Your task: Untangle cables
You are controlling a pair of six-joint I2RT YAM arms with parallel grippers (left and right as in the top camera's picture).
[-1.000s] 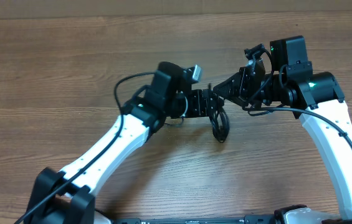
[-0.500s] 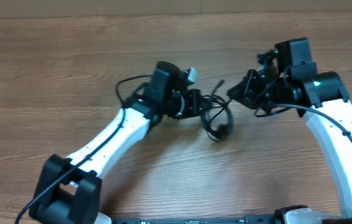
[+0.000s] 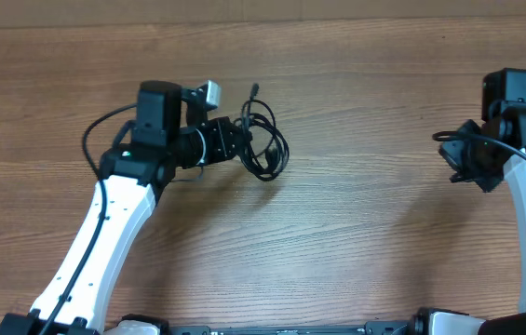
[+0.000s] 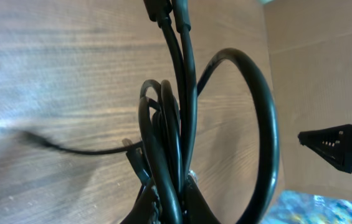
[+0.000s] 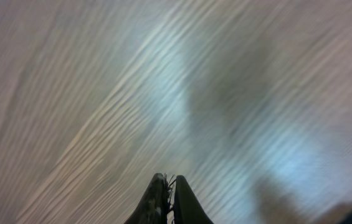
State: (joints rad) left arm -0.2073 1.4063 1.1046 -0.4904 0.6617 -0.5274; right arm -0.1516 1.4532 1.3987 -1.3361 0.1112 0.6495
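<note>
The cables (image 3: 268, 147) form a bunch of thin black loops hanging from my left gripper (image 3: 244, 141), left of the table's centre. One plug end (image 3: 254, 90) sticks up toward the far side. In the left wrist view the cables (image 4: 177, 124) run straight up from between the fingers, my left gripper (image 4: 169, 208) is shut on them, and one wide loop (image 4: 269, 124) bows out to the right. My right gripper (image 3: 456, 156) is far off at the right edge, well apart from the cables. In the right wrist view my right gripper (image 5: 168, 183) is shut over blurred wood with no cable between its fingers.
The wooden table (image 3: 365, 233) runs to a far edge (image 3: 337, 19) at the top. A thicker black wire (image 3: 95, 149) loops off my left arm. The right arm (image 4: 344, 146) shows at the right of the left wrist view.
The two arms have pulled apart. My left gripper shut on the cable bunch and carried it left. My right gripper, shut throughout, swung away to the right edge.
</note>
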